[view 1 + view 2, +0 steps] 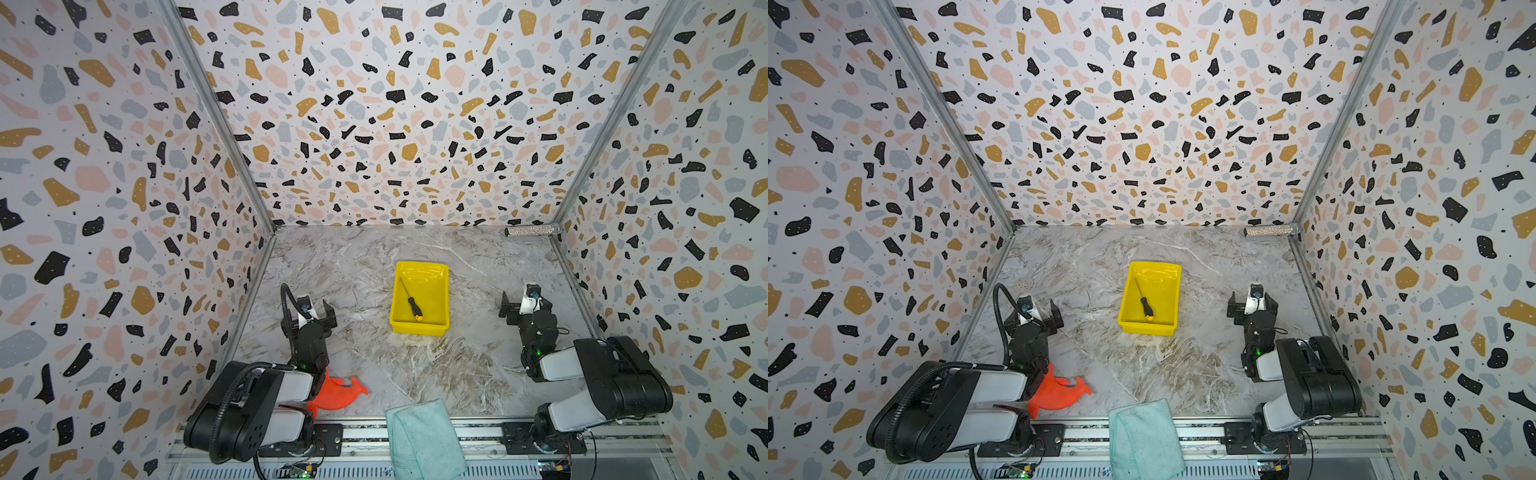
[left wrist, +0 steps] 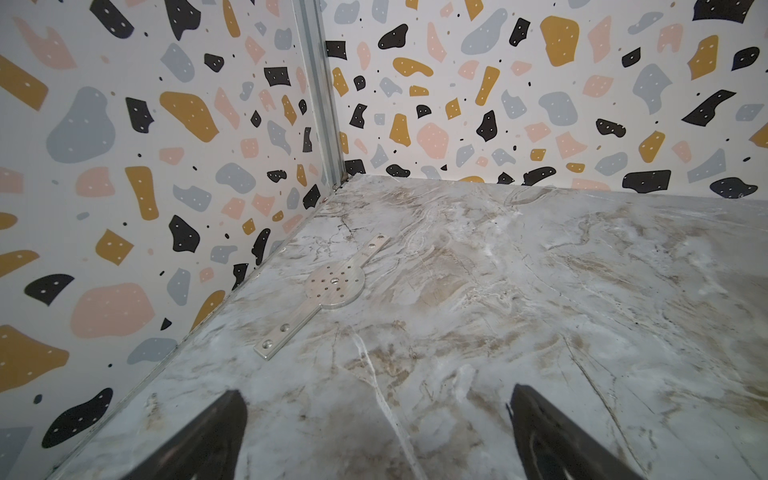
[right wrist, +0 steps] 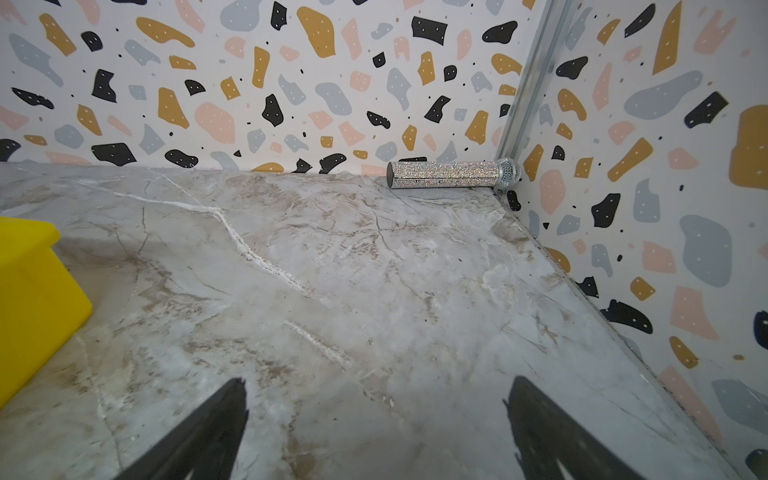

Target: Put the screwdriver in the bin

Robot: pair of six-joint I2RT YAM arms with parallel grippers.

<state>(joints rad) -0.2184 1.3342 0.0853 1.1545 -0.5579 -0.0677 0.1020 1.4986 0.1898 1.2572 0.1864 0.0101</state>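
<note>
The screwdriver, thin silver shaft, black handle with an orange-yellow tip, lies slantwise inside the yellow bin at mid-table in both top views. A corner of the bin shows in the right wrist view. My left gripper stands open over bare table, left of the bin. My right gripper stands open to the right of the bin, empty.
A glittery silver cylinder lies in the far right corner. A flat metal plate lies near the left wall. An orange toy sits beside the left arm; a teal cloth hangs over the front rail.
</note>
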